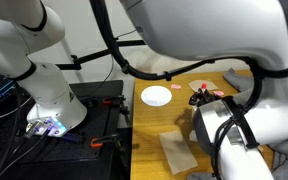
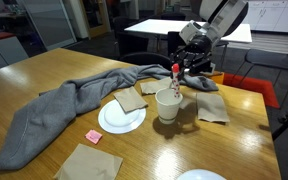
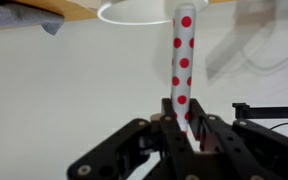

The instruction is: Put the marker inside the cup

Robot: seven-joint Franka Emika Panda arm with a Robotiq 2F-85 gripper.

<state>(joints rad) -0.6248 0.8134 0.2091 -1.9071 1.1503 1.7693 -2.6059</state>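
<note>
We see the cup [image 2: 169, 108] upright on the wooden table [image 2: 244, 140], though we cannot tell whether anything lies inside it. The gripper [image 3: 188, 120] is clenched on the marker [image 3: 184, 60], white with red dots, held just above the cup's mouth with its far end at the rim. Beside the cup a white plate [image 2: 117, 123] carries a brown napkin [image 2: 131, 99], with a grey cloth [image 2: 54, 110] behind, a pink square [image 2: 93, 136] near the plate, and another napkin [image 2: 212, 108] at the cup's other side.

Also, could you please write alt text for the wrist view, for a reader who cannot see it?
Black fingers at the bottom edge grip a white marker with red dots, which points up toward what looks like the rim of the cup at the top. A grey cloth corner shows top left.
</note>
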